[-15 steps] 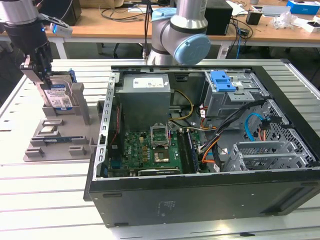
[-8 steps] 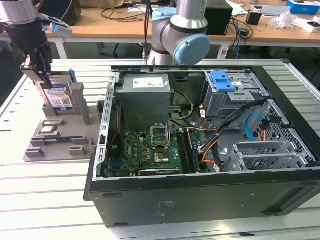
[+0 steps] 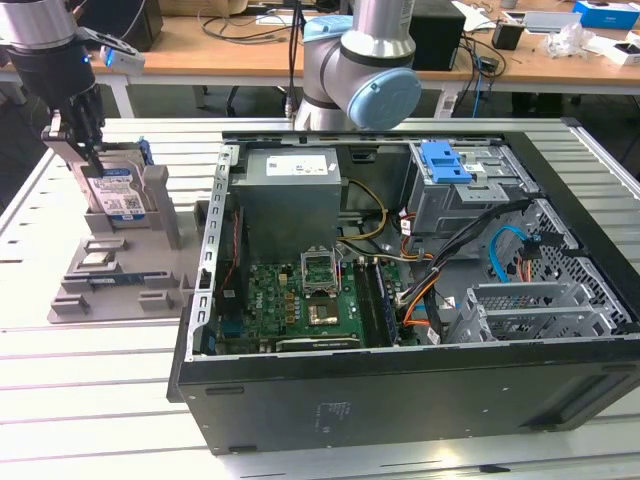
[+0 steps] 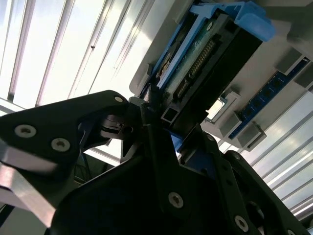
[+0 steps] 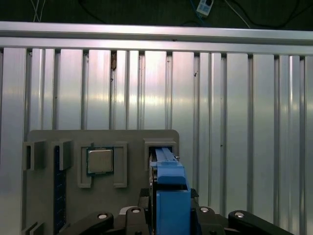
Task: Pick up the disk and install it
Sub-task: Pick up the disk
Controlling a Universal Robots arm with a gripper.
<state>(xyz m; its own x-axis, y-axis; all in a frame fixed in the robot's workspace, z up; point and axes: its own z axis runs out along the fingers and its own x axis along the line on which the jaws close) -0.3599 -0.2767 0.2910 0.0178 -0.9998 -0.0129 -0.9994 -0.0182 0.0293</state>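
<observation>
The disk (image 3: 115, 195) stands on edge in a grey fixture (image 3: 120, 270) on the table at the exterior view's left. It is silver with a blue-and-white label and a blue bracket. My gripper (image 3: 88, 152) comes down on its top edge, and the fingers look shut on it. In the first wrist view the disk's blue bracket (image 5: 171, 188) runs straight between the black fingers (image 5: 133, 213) of the gripper (image 5: 171, 215). In the second wrist view the disk (image 4: 205, 58) shows its connector edge, clamped at the gripper (image 4: 164, 122).
An open computer case (image 3: 400, 390) lies at the exterior view's right, with a grey power supply (image 3: 290, 190) and a drive cage with a blue latch (image 3: 447, 165) inside. The fixture also carries a processor chip (image 5: 100, 160) and a memory stick (image 5: 59, 181). The arm's base (image 3: 360, 70) stands behind the case.
</observation>
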